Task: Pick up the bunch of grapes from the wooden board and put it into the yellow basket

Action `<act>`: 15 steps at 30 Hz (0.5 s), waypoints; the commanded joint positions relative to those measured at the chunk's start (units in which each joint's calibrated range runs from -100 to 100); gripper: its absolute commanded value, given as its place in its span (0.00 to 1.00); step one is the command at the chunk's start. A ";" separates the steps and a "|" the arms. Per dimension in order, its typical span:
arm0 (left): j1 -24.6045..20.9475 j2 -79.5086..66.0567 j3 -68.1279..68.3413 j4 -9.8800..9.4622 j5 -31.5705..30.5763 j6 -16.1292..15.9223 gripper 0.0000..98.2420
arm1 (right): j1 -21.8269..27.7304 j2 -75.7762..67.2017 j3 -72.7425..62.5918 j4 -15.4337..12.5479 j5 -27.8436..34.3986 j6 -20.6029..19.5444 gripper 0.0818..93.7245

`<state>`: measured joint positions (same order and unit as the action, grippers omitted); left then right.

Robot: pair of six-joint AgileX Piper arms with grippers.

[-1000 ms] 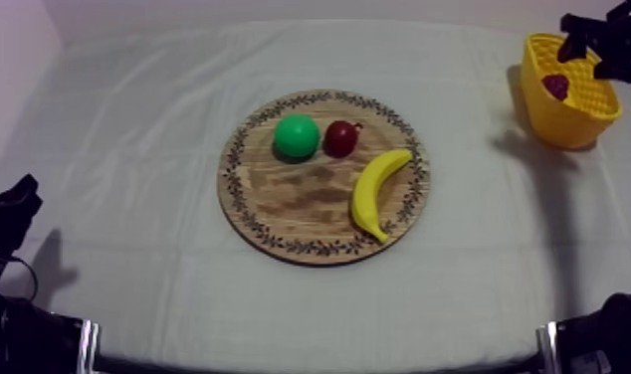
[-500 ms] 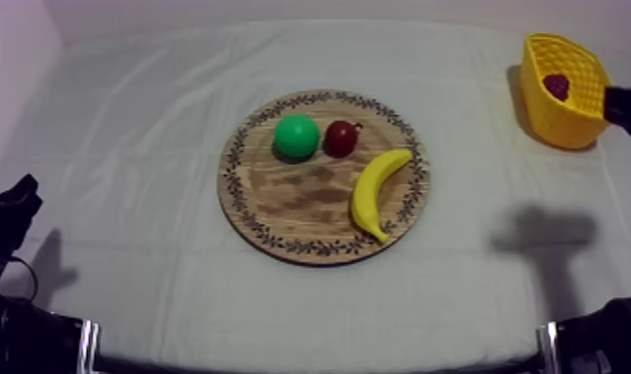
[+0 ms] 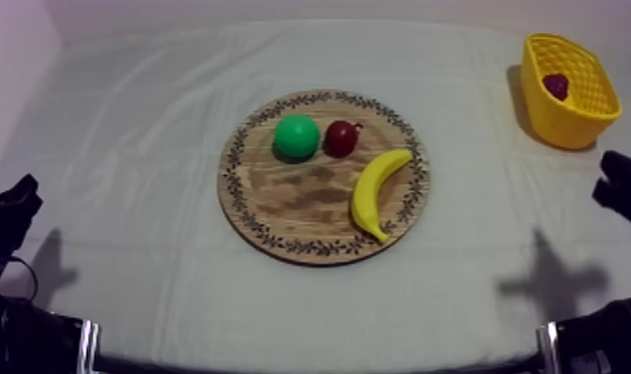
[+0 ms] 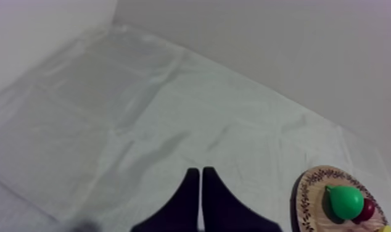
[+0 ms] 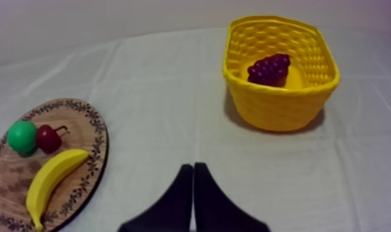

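Right tool [image 5: 193, 166] retreated; one basket [image 5: 278, 102] holds seemingly one grape bunch [image 5: 269, 69].

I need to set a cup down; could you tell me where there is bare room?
Bare cloth between the wooden board and the yellow basket, and left of the board. Crowded: the board's far and right parts, with pear, small red fruit and banana.

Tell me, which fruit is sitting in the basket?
The grapes: the purple bunch lies inside the yellow basket. The green pear, the small red fruit and the banana are all on the wooden board instead.
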<state>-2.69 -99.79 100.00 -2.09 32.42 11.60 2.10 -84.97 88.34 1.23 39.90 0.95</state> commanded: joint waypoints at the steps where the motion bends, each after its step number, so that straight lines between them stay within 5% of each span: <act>1: -0.03 0.05 0.00 0.01 -0.01 0.00 0.00 | 0.04 -2.99 7.36 -0.42 -3.78 0.19 0.00; 9: -0.03 0.05 0.00 0.01 -0.01 -0.01 0.00 | 0.18 -8.43 11.04 -1.27 -1.57 -0.77 0.00; 15: -0.03 0.05 0.00 0.01 -0.01 -0.03 0.00 | -0.38 -10.30 11.36 -1.93 -1.77 4.79 0.00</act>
<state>-2.69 -99.79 100.00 -2.09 32.42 11.58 1.87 -95.18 99.65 -0.61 38.12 2.97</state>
